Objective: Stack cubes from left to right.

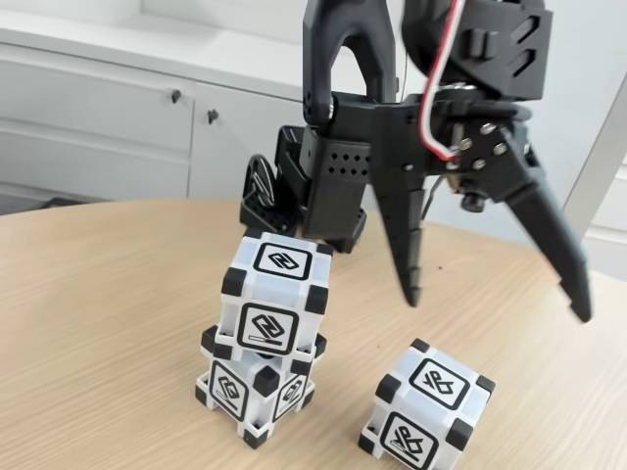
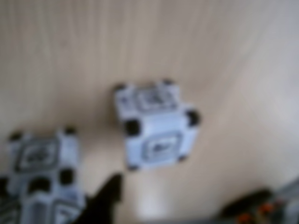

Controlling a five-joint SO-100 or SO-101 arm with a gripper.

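Item 1: lone cube [image 1: 427,408], nearest the lens in the fixed view, at lower right on the wooden table [image 1: 98,323]. White body, black corner blocks, black-framed glyph on each visible face. It stands flat on the table, apart from the other two cubes, with bare wood between. In the wrist view the same cube [image 2: 156,125] sits near the middle of the picture, blurred; its glyphs cannot be read there.

Item 2: bottom cube [image 1: 250,392], left of item 1 in the fixed view, resting on the table, turned so that one vertical edge faces the camera.

Item 3: top cube [image 1: 273,295], sitting on item 2 and touching it, rotated relative to it so the faces do not line up. It seems level, though the angle makes this hard to judge. In the wrist view a stack [image 2: 44,177] shows at lower left, out of focus.

Item 4: gripper [image 1: 502,299], black, hanging above the table right of the stack and above item 1. Its two fingers are spread wide apart with nothing between them; one tip points down near the top cube's right side, the other reaches far right. Neither touches a cube. A dark finger [image 2: 108,196] enters the wrist view at the bottom edge.

Item 5: white cabinets [image 1: 108,122] with small dark knobs, behind the table.
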